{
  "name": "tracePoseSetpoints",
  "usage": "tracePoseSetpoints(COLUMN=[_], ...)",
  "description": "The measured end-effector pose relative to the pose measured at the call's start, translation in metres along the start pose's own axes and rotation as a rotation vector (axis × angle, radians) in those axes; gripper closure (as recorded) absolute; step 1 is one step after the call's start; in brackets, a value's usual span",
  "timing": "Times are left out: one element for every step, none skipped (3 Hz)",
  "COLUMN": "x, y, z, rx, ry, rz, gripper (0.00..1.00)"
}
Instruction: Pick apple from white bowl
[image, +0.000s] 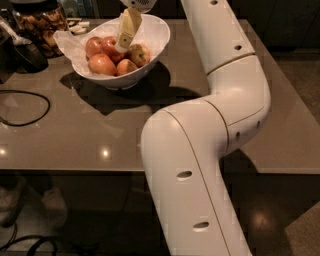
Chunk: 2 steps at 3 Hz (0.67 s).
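**Fig. — Approach to the fruit, seen from above the bench.** My arm (200, 165) fills the foreground. It rises from the lower edge, bends at the elbow and reaches across the bench (75, 135) toward its far left part. There stands the white bowl (161, 40), lined with crumpled paper (65, 42) that spills over the left rim. Inside lie several red apples in a heap, with a yellow-orange blushed apple (140, 54) on the right.

The apple (107, 45) I judge to be mine is the deep red one at the back of the heap. My pincer (121, 48) hangs inside the bowl, slightly tilted, its tip at that apple's right shoulder. Whether tip and skin touch cannot be told, but the pincer is wide apart.

Step in hand, as I judge it, is seating the grasp. I should centre over the crown rather than the shoulder, then straddle the widest part, since glossy round skin will likely slip if pinched high. I should also keep clear of the blushed apple just beside it and of the paper, then lift straight up.
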<state>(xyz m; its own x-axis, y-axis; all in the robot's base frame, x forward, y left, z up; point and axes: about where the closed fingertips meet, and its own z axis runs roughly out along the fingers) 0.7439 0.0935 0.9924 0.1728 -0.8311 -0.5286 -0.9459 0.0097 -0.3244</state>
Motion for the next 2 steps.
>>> tracePoseSetpoints(x=[0.0097, 0.017], y=[-0.0032, -0.0047], z=[0.0067, 0.0131], rx=[0.003, 0.001], ry=[0.029, 0.052], rz=[0.007, 0.007], gripper=[0.12, 0.08])
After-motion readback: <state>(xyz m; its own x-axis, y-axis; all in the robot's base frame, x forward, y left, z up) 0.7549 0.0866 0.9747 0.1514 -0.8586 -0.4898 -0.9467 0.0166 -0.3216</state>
